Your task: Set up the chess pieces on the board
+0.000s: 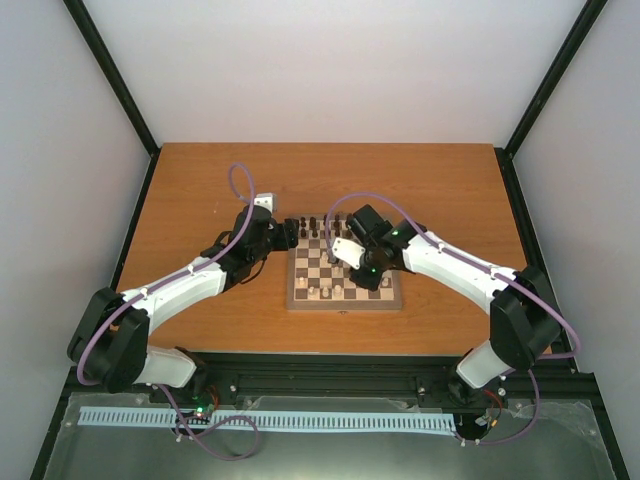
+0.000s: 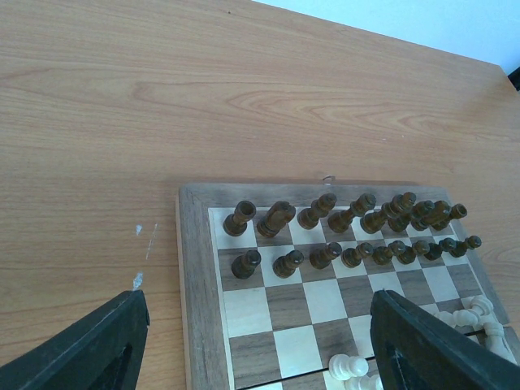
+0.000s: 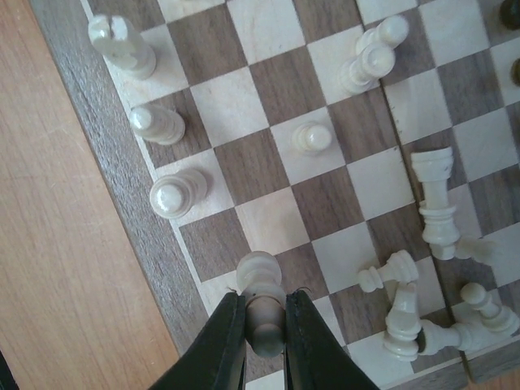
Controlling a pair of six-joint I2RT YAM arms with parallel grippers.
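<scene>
Current state: the right end effector [image 3: 263,302] is clamped on one cream piece [image 3: 260,272], gripping its body with the rounded head showing above the fingertips. The piece is over the board, about one row in from the edge row. Whether its base touches the square cannot be told. The left end effector [image 2: 260,317] has its fingers apart with nothing between them. It hovers over the board on the side where the dark pieces [image 2: 349,236] stand in two ranks.

Hazards from this position:

1. Off-centre release. The held piece sits about one row in from the edge row. If it is released off-centre, it is likely to straddle two squares and topple onto the surface [image 2: 162,97].
2. Tilted release. A narrow turned body can pivot between flat fingers. If the base is not flat on release, the piece probably tips.
3. Neighbour contact. The standing cream pieces [image 3: 177,193] occupy the edge row nearby, and an opening finger could clip the nearest one.
4. Loose stock. The fallen cream pieces [image 3: 435,203] lie in a cluster beside the working square. A sweep of the wrist would likely roll or scatter them.
5. Arm interference. Both arms work over one small board, so the left fingers could knock the dark ranks
</scene>
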